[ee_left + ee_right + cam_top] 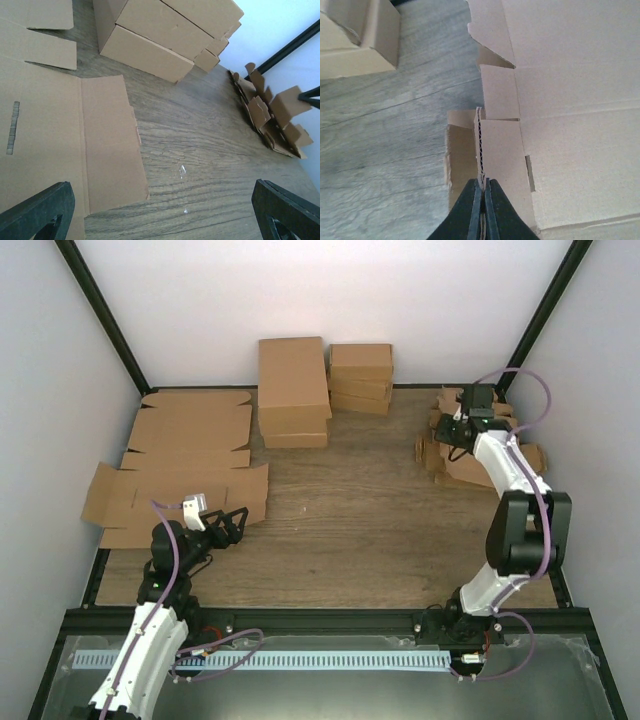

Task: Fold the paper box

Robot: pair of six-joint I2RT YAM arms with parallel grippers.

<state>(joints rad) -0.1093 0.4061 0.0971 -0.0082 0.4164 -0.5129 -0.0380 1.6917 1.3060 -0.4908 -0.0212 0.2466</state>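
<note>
Grab step, looks like: right claw (482,184) clamped on the edge of the paper box (570,145) at the far right corner of the worktop (350,525). Left claw (231,525) spread apart, holding nothing, near the left edge. Next probably calls for lifting the box upright in that corner.

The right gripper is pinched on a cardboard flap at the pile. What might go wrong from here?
The right gripper holds the paper box only by a thin flap edge, so it may slip or tear when pulled. The piece lies in a pile of similar cutouts; neighbours could drag along. The left gripper is open, far off by the flat sheets, giving no support.
</note>
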